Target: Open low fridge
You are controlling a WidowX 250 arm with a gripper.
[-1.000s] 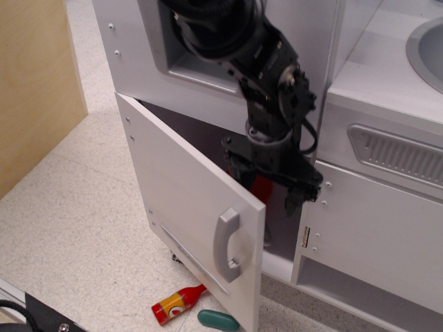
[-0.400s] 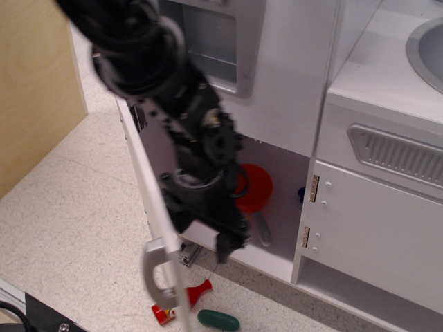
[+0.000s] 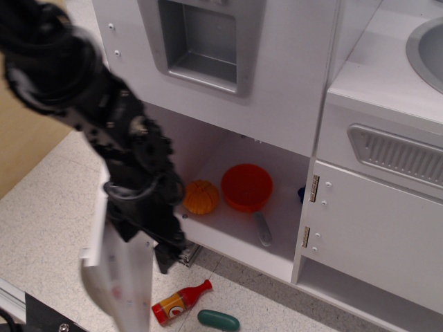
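— Door [image 3: 121,273] of the low fridge [image 3: 239,207] hung swung wide at lower left, blurred, the gripper [image 3: 163,252] against it.

— Were its fingers open or closed?

— Open.

— What sat inside?

— One orange ball [image 3: 201,196], then one red pan [image 3: 247,187] with a grey handle. On the floor lay one red bottle [image 3: 180,301] and one green piece [image 3: 218,319].
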